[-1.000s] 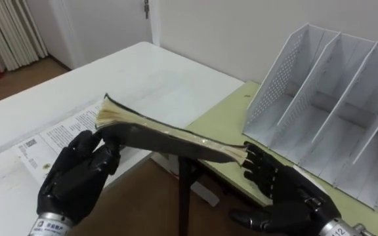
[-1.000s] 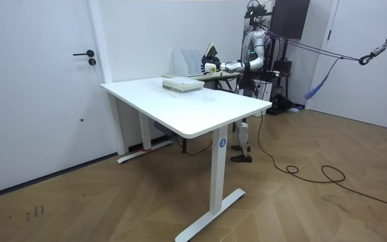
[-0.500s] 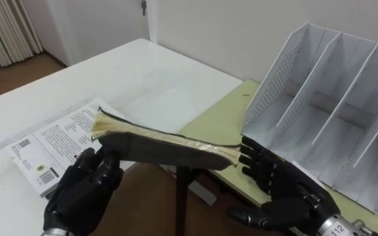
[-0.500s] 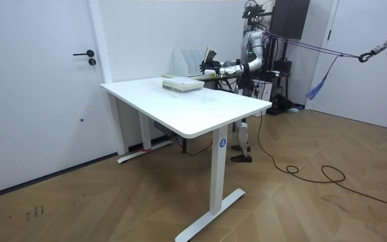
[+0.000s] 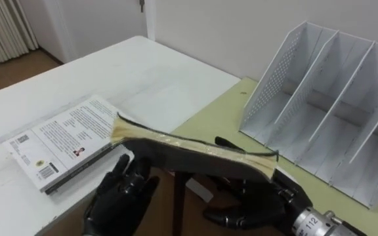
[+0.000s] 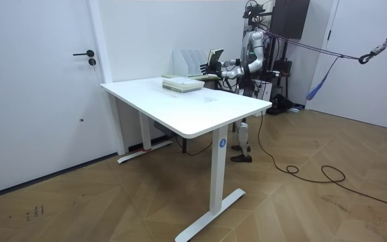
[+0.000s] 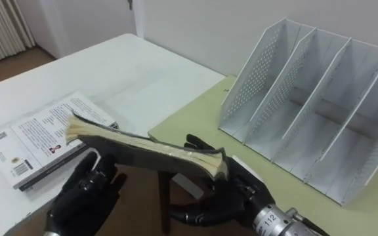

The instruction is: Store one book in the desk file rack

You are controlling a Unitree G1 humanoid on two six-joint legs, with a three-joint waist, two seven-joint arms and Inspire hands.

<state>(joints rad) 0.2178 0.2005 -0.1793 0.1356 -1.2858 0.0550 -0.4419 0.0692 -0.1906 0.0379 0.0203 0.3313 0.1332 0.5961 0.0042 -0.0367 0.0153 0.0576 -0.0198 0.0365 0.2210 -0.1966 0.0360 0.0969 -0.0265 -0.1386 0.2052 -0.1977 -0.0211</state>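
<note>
Held the book [image 5: 176, 143] in the air, left of the file rack [image 5: 327, 111] and near it. Kept its long axis roughly level, one end toward the rack, the other pointing away, page edges facing the camera. Rested the rack-side end in the open right hand [image 5: 261, 196], thumb beneath. Placed the left hand [image 5: 120, 193] under the far end; could not tell its grip, fingertips hidden by the book. Saw a second book [image 5: 61, 141] flat on the white bench [image 5: 149, 72], farther from the rack.

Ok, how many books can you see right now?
2: the held book between left hand and right hand near the rack, and the flat book on the white table. Another may hide beneath it.
</note>
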